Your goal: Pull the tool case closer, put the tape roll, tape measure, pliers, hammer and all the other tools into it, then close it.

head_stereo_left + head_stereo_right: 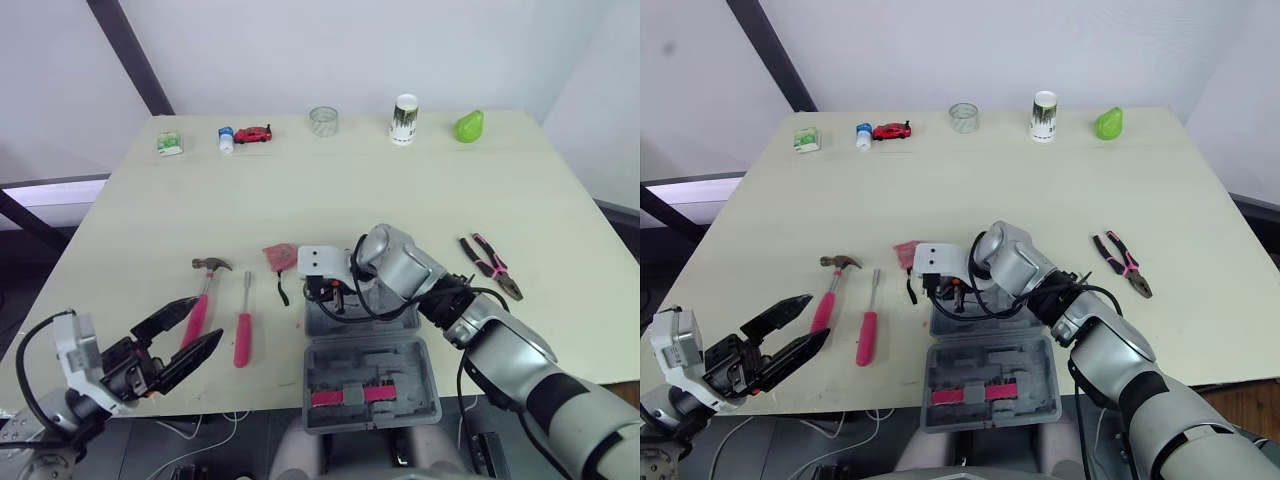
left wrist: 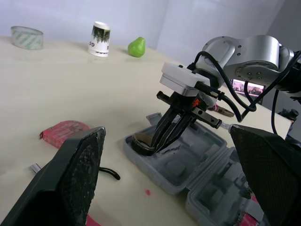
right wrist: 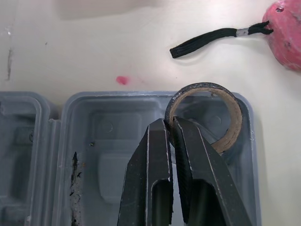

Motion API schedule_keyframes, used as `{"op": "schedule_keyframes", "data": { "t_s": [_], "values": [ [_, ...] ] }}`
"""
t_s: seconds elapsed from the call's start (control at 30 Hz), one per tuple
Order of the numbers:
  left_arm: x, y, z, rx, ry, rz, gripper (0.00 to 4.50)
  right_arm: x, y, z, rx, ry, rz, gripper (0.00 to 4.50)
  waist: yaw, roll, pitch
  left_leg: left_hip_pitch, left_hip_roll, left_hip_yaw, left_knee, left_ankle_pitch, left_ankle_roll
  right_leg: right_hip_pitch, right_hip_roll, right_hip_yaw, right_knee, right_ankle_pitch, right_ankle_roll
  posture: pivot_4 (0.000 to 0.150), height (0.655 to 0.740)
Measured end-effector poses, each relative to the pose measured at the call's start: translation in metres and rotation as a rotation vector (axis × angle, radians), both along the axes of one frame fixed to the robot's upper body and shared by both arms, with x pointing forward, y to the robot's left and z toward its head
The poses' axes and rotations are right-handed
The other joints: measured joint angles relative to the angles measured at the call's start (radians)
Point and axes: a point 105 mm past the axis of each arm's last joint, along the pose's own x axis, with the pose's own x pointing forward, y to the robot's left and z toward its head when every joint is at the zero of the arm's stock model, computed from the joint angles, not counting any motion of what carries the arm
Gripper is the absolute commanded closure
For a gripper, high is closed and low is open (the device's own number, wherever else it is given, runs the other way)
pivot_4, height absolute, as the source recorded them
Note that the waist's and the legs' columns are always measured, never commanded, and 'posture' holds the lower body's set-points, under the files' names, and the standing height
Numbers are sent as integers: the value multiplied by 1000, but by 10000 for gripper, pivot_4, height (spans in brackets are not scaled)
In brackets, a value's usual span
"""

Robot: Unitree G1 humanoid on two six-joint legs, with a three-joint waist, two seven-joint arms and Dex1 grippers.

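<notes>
Two fingers of my right gripper [image 3: 170, 123] pinch the rim of the tape roll [image 3: 204, 87], holding it in a corner of the open tool case [image 1: 400, 360]. Just beyond that gripper, the pink tape measure [image 1: 280, 257] lies on the worktop [image 1: 330, 190]. My left gripper [image 1: 207, 321] hangs spread wide and empty, its tips near the hammer [image 1: 205, 290] and screwdriver [image 1: 243, 335].

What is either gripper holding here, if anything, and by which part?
The right gripper pinches the tape roll by its ring wall, one finger inside the hole, over the tool case. The left gripper is open and holds nothing.
</notes>
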Motion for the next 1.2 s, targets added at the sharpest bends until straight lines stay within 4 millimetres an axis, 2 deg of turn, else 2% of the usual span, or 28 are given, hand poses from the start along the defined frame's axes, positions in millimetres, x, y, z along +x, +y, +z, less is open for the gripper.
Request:
{"op": "schedule_keyframes", "data": {
  "t_s": [0.27, 0.77, 0.8, 0.87, 0.93, 1.03, 1.07, 1.2],
  "values": [
    [0, -2, -1, -11, -4, -2, 0, 8, -5, 2, 18, 29, -44, 44635, 0, 0, 0, 0, 0, 0, 0, 0, 0, 0, 0, 0, 0, 0, 0, 1500, 7400],
    [-1, -4, -3, -13, -3, -14, 0, 7, -4, 2, 22, 37, -30, 44635, 0, 0, 0, 0, 0, 0, 0, 0, 0, 0, 0, 0, 0, 0, 0, 1500, 7400],
    [-1, -4, -3, -11, -3, -16, 0, 8, -5, 1, 16, 39, -34, 38012, 0, 0, 0, 0, 0, 0, 0, 0, 0, 0, 0, 0, 0, 0, 0, 1500, 7400],
    [-1, -5, -3, -11, -3, -19, 0, 8, -6, -1, 13, 41, -38, 31201, 0, 0, 0, 0, 0, 0, 0, 0, 0, 0, 0, 0, 0, 0, 0, 1500, 7400],
    [0, -7, -4, -11, -2, -25, 0, 9, -7, -2, 10, 42, -42, 19758, 0, 0, 0, 0, 0, 0, 0, 0, 0, 0, 0, 0, 0, 0, 0, 1500, 7400],
    [0, -8, -5, -10, -2, -31, 0, 10, -7, -3, 6, 38, -44, 7973, 0, 0, 0, 0, 0, 0, 0, 0, 0, 0, 0, 0, 0, 0, 0, 1500, 7400],
    [1, -8, -4, -10, -3, -32, 0, 10, -7, -3, 5, 37, -45, 6442, -1, 0, 0, 0, 0, 0, 0, 0, 0, 0, 0, 0, 0, 0, 0, 1500, 7400],
    [2, -8, -3, -11, -11, -34, 0, 9, -6, 4, 76, 76, -57, 6442, 0, 0, 0, 0, 0, 0, 0, 0, 0, 0, 0, 0, 0, 0, 0, 1500, 7400]
  ]
}}
